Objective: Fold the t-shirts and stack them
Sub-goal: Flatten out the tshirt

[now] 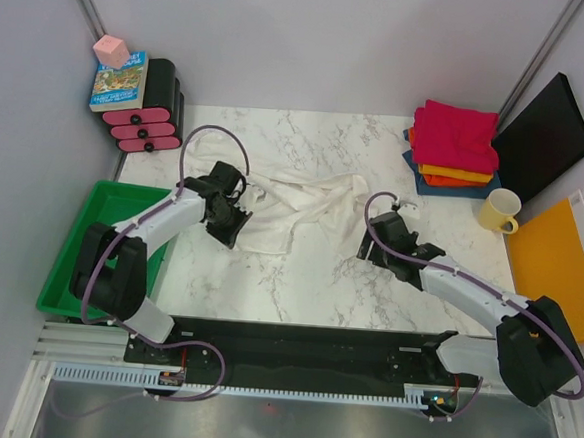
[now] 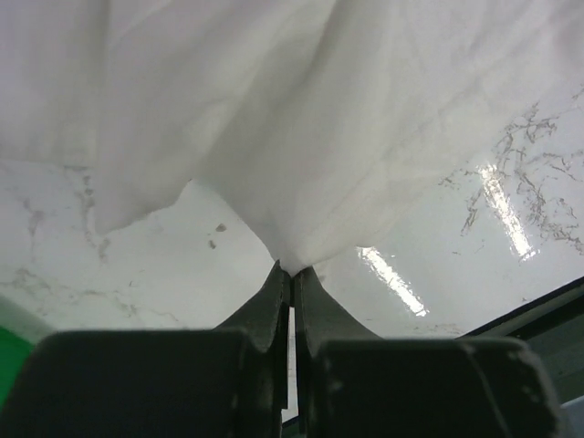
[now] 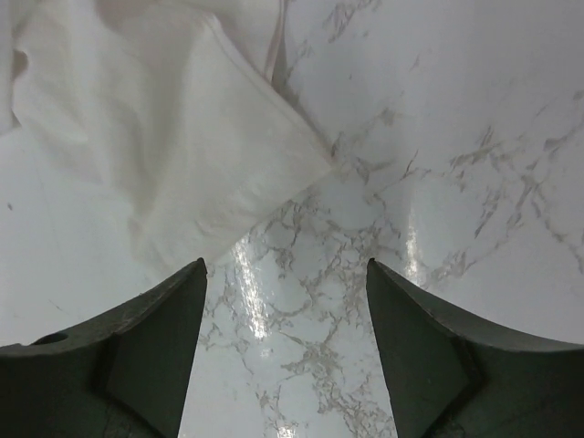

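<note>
Step in hand: gripping the off-white t-shirt [image 1: 293,207] to spread it for folding.
The left tool [image 2: 292,271] is pressed together, pinching a shirt corner; the shirt lies crumpled mid-tabletop [image 1: 298,280]. The right tool [image 3: 286,269] is spread beside the hem, holding nothing. Judged next: it closes on that edge, then both draw the cloth flat.

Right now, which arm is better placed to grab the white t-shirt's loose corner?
Right. The right gripper is open and empty, just short of the white t-shirt's hemmed corner. The left gripper is shut on another part of the shirt.
</note>
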